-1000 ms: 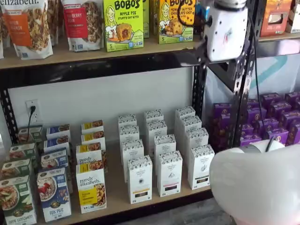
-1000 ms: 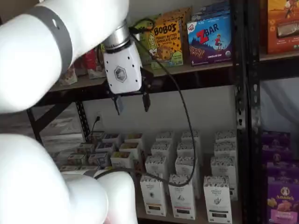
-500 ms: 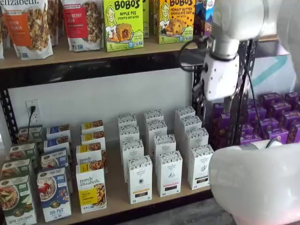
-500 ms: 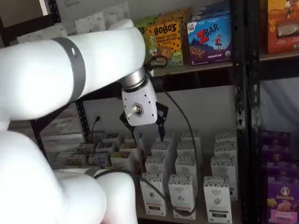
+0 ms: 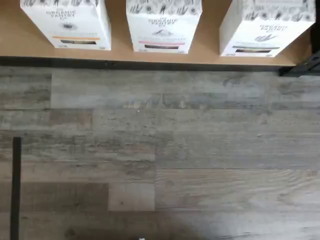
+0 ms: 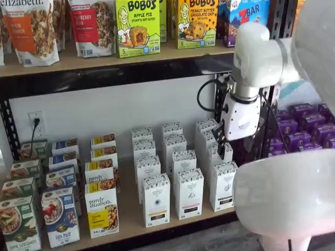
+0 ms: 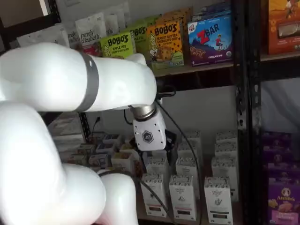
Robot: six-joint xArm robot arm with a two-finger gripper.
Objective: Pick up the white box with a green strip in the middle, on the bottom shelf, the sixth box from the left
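Note:
The white box (image 6: pixel 224 186) with the dark greenish strip stands at the right end of the front row on the bottom shelf (image 6: pixel 131 209). It also shows in a shelf view (image 7: pixel 218 198) and in the wrist view (image 5: pixel 265 27), at the front edge of the tan board (image 5: pixel 200 57). My gripper (image 6: pixel 238 146) hangs over the floor, in front of the white boxes. In a shelf view the gripper (image 7: pixel 157 153) is in front of the left white columns. Its black fingers show apart, with a wide gap between them. It holds nothing.
A white carton with an orange strip (image 5: pixel 70 22) and one with a pinkish strip (image 5: pixel 162 25) stand beside the target. A black upright post (image 6: pixel 269 115) rises right of it. Purple boxes (image 6: pixel 309 125) fill the neighbouring rack. Grey wood floor (image 5: pixel 160 150) lies in front.
The arm has come down from the upper shelf's level to in front of the white boxes on the bottom shelf. No box has moved.

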